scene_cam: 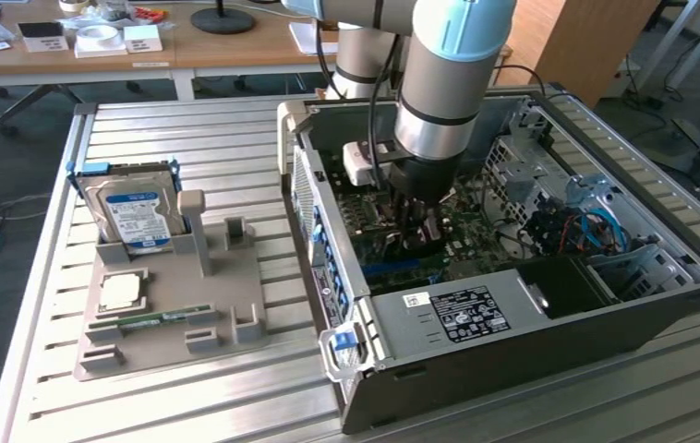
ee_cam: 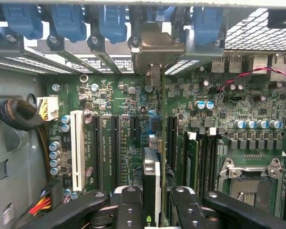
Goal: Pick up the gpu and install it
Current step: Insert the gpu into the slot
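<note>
exterior view: the arm reaches down into the open computer case (scene_cam: pixel 511 305), which lies on the slatted desk (scene_cam: pixel 177 129). the gripper (scene_cam: pixel 418 233) is low over the motherboard (scene_cam: pixel 474 235). a grey tray (scene_cam: pixel 246 295) near the desk's edge at the exterior view's left carries a hard drive (scene_cam: pixel 138 217) and a ram stick (scene_cam: pixel 159 318).

wrist view: the gripper (ee_cam: pixel 152 210) is clenched on the gpu (ee_cam: pixel 151 179), which stands on edge among the black slots. a white slot (ee_cam: pixel 77 148) and a cable bundle (ee_cam: pixel 19 114) lie to one side, and the cpu socket (ee_cam: pixel 252 176) to the other.
</note>
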Tool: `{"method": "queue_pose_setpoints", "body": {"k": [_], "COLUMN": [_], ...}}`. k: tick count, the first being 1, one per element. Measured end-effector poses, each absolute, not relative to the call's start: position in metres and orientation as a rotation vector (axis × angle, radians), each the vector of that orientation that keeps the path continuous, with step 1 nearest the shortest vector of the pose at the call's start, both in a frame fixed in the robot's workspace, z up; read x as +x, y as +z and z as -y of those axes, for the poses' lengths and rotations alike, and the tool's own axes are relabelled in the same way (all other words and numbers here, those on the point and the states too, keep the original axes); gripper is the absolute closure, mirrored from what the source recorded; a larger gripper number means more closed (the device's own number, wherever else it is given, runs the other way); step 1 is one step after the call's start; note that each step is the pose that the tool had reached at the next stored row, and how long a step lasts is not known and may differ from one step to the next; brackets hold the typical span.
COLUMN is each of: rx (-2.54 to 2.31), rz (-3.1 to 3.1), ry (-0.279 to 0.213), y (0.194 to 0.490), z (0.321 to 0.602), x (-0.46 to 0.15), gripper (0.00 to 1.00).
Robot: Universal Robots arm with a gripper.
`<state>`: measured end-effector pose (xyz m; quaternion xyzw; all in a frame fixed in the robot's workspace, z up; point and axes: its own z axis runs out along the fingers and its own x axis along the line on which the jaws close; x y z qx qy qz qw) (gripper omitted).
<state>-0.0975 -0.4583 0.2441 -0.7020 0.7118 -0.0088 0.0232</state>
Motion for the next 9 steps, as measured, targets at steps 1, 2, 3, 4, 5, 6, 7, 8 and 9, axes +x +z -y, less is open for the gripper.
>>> {"method": "queue_pose_setpoints", "body": {"k": [1,2,3,4,5,6,7,8,9], "rx": [-2.174,-2.173,-2.173,-2.173,-2.173,-2.173,-2.173,-2.173,-2.173], "rz": [-2.204,-2.204,-2.204,-2.203,-2.204,-2.204,-2.204,-2.204,-2.204], "ry": [-0.027,-0.027,-0.027,-0.027,-0.027,-0.027,-0.027,-0.027,-0.027], "y": [0.2440,0.2438,0.2432,0.2426,0.2422,0.2419,0.2419,0.2416,0.2414], "z": [0.4583,0.4583,0.4582,0.4582,0.4582,0.4583,0.4583,0.4583,0.4582], "x": [-0.0976,-0.0978,-0.0980,-0.0982,-0.0983,-0.0984,-0.0984,-0.0985,-0.0985], "gripper": [0.73,0.73,0.73,0.73,0.73,0.73,0.73,0.73,0.73]}}
